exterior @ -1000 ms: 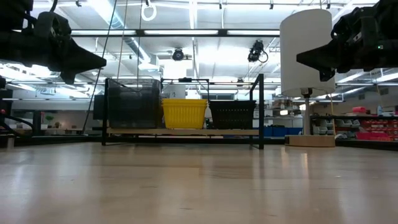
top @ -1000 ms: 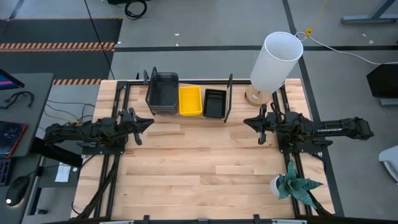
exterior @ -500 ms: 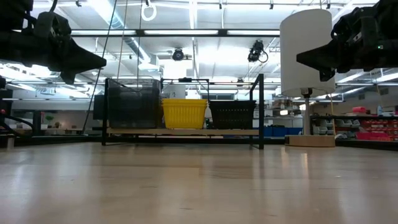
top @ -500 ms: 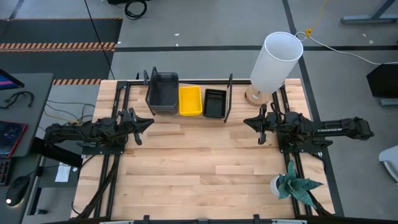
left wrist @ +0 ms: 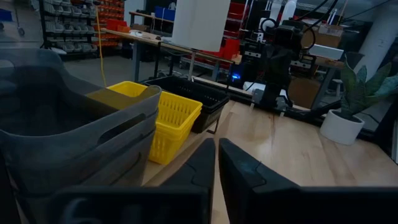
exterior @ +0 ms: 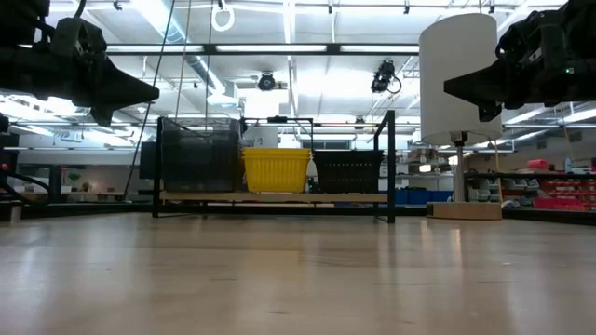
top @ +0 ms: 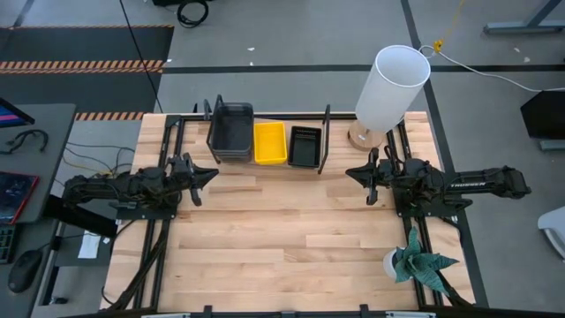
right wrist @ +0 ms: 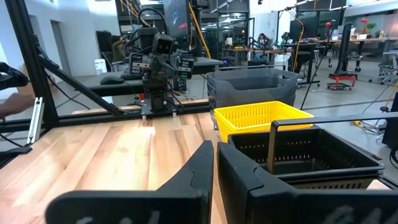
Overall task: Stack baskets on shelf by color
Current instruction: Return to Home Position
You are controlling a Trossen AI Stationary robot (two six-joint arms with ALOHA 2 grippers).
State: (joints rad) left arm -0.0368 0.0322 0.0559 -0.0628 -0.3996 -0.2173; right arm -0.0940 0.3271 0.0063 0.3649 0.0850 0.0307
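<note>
The shelf (top: 265, 164) stands at the table's far edge, a wooden plank in a black wire frame. On it sit a stack of smoky grey baskets (top: 230, 131) at the left, a stack of yellow baskets (top: 270, 142) in the middle and a stack of black slotted baskets (top: 305, 146) at the right, also seen in the low view as the grey, yellow (exterior: 276, 169) and black (exterior: 347, 170) stacks. My left gripper (top: 210, 173) hovers shut left of the shelf, above the table. My right gripper (top: 350, 171) hovers shut to its right. Both are empty.
A tall white lamp (top: 388, 88) on a wooden base stands at the far right corner. A potted plant (top: 415, 263) sits near the right front edge. The table's middle and near part (top: 282, 238) is bare wood.
</note>
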